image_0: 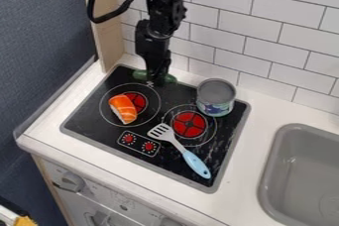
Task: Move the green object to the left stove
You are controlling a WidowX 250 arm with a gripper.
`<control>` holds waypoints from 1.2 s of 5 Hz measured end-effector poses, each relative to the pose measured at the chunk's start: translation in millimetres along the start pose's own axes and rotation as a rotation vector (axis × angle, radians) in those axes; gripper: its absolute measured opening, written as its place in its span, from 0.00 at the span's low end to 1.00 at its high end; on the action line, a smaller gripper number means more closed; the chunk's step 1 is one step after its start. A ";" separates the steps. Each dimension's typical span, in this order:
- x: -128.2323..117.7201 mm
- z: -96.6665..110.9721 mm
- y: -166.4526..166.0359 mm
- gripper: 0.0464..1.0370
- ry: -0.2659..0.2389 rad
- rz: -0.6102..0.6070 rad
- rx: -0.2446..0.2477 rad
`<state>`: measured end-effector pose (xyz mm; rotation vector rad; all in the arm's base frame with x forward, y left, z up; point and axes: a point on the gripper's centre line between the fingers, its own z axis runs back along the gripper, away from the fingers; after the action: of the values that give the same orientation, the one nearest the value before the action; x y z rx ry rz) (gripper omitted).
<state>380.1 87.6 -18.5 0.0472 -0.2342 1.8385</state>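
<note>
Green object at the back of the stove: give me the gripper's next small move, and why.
Probably carry the gripped green object over to the left burner: the gripper is down at its middle, with green showing on both sides, and the object is behind the left burner, not on it.

Fixed camera, high up; I look down at a slant over the stove (171, 156) toward the tiled wall (261, 24), close in, sink (308, 165) cropped right.
</note>
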 end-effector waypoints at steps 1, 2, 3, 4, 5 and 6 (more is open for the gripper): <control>24.5 -24.4 -11.5 0.29 -0.021 0.058 0.031; 34.8 -35.1 -19.3 0.29 -0.033 0.077 0.040; 39.2 -44.8 -20.5 0.29 -0.033 0.088 0.056; 43.3 -45.8 -19.2 0.35 -0.030 0.135 0.062; 41.0 -51.0 -12.2 0.67 -0.015 0.170 0.068; 43.8 -49.2 -7.6 0.93 -0.013 0.181 0.076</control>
<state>379.6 140.2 -58.9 0.0931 -0.1825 2.0280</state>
